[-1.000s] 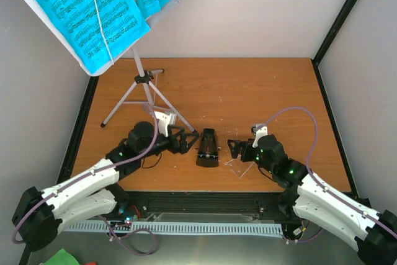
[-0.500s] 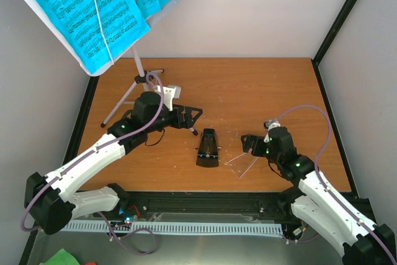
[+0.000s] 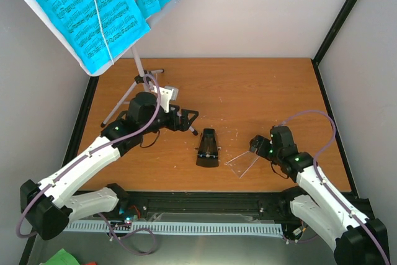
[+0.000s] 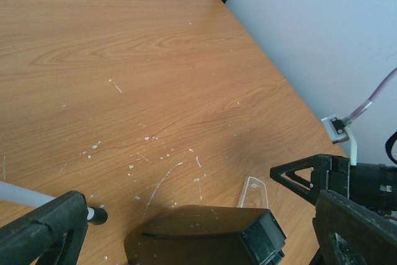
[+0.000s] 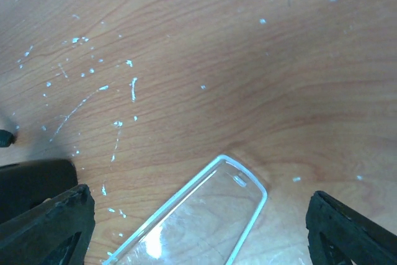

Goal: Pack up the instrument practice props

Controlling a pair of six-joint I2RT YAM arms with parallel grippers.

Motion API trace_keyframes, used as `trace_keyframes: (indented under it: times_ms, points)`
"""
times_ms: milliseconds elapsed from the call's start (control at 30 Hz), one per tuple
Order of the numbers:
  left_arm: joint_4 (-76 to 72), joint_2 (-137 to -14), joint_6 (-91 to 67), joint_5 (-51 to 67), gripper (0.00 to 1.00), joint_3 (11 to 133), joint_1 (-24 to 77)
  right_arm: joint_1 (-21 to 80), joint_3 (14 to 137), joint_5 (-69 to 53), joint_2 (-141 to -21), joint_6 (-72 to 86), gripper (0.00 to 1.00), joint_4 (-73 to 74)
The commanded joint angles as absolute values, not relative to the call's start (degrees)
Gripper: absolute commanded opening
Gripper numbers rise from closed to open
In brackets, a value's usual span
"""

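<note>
The white tripod music stand (image 3: 144,82) stands at the back left. Its desk (image 3: 25,4) holds cyan sheet-music pages (image 3: 80,13). The small black metronome (image 3: 208,148) stands near the table's front middle. Its clear cover (image 3: 242,164) lies flat just right of it. My left gripper (image 3: 190,122) is open and empty, raised a little behind and left of the metronome. In the left wrist view the metronome (image 4: 205,237) sits low between my fingers (image 4: 43,228), with the cover (image 4: 254,192) beyond it. My right gripper (image 3: 255,145) is open and empty, just right of the cover, which fills the gap in the right wrist view (image 5: 198,221).
A tripod leg with a black tip (image 4: 96,215) reaches toward the metronome's left. Grey walls close the left, back and right sides, with a black post (image 3: 341,17) at the back right corner. White scratches mark the wooden table (image 3: 248,91) around the metronome.
My left gripper has drawn back from beside the metronome, up and toward the back. My right gripper has moved a little to the right and down, by the clear cover, which stays flat.
</note>
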State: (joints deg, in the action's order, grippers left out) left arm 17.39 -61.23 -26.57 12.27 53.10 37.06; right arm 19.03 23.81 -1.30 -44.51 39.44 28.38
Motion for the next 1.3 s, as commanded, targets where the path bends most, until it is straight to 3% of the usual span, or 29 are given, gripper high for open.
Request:
trace_keyframes:
  times_ms: [0,600,900,1267]
  points:
    - [17.38,-59.49,-23.67,13.64,0.99,53.62,36.83,18.54,23.86,-0.43,-44.65,45.54,0.88,31.82]
    - [16.94,-54.88,-25.4,13.98,1.0,48.62,36.83,18.72,19.47,-11.0,-53.35,48.48,0.59,24.99]
    - [17.06,-54.54,-26.61,13.81,0.99,48.2,36.8,18.96,18.19,-10.49,-57.44,48.26,0.47,21.54]
    - [18.02,-53.6,-27.11,12.42,0.99,48.45,36.83,18.92,14.5,-7.35,-50.38,53.44,0.2,20.02]
